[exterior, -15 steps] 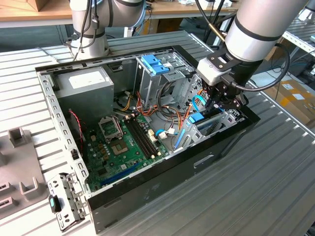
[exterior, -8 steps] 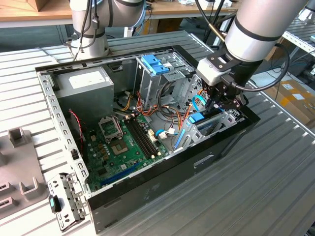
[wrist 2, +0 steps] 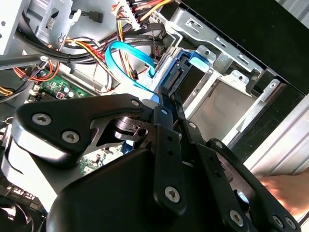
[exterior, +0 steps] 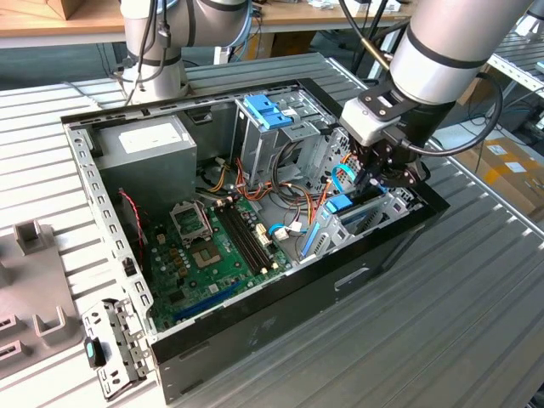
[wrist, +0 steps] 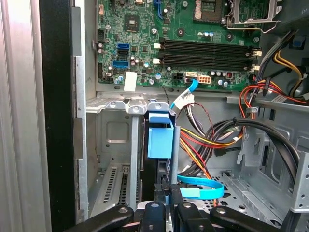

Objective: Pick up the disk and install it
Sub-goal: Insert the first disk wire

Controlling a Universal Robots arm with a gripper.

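Black linkage gripper closest to lens, jaws drawn narrow, seemingly pinching exposed edge of dark flat metal-cased disk; open black tower computer case lies on side, so bays face upward for access; silver sheet-metal drive bay at case's 3 o'clock in exterior view; disk stands edge-on inside bay, likely gripped thin-side to slide between walls; light-blue plastic bracket on disk; flat blue data cable loose beside gripper.

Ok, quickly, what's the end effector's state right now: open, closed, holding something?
End effector: closed, its tip right by the blue bracket in the drive bay; whether it pinches anything cannot be told.
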